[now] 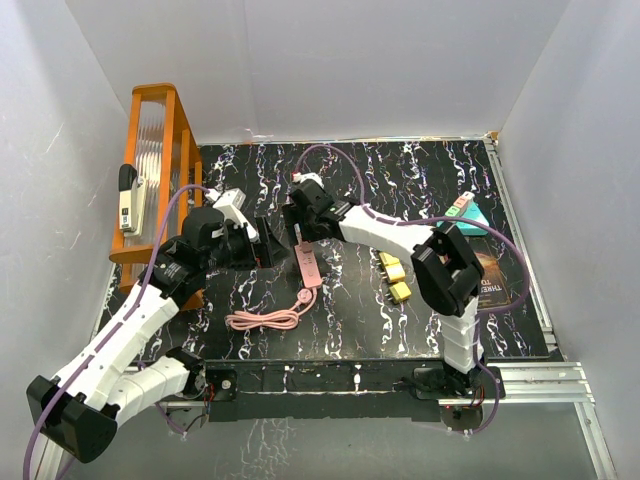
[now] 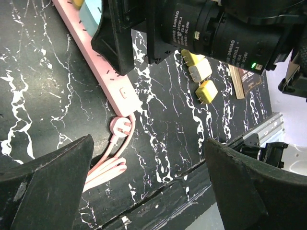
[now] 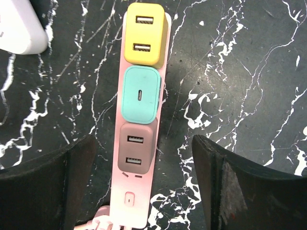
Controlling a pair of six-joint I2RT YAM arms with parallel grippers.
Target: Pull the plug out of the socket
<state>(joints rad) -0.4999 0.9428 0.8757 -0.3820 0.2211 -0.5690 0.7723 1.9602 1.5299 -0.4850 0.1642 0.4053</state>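
Orange wooden rack [image 1: 160, 150]: stood at the bench's far left, well apart from the work and judged to have no part in it.
Left end effector [image 2: 148, 148]: held open and empty above the black marbled bench [image 2: 43, 96], near the cable end of the strip. It is judged to be placed there so that the strip can be pinned down.
Pink power strip [image 3: 138, 207]: laid flat mid-bench, with its pink cable [image 1: 262, 320] coiled towards the near edge.
Seated plugs: three are pressed into the strip in a row. These are a yellow two-port adapter [image 3: 145, 33], a teal single-port adapter [image 3: 141, 93] and a mauve two-port adapter [image 3: 136, 148], the last nearest the switch.
Right end effector [image 3: 141, 160]: spread open with nothing gripped. Its fingers are set either side of the strip at the mauve adapter, an alignment judged to suit a straight upward pull.
Loose yellow plugs [image 1: 391, 268]: three are laid right of the strip with prongs exposed, apart from any socket.
Risk: the light strip is likely to be lifted along with the plug unless it is held down.
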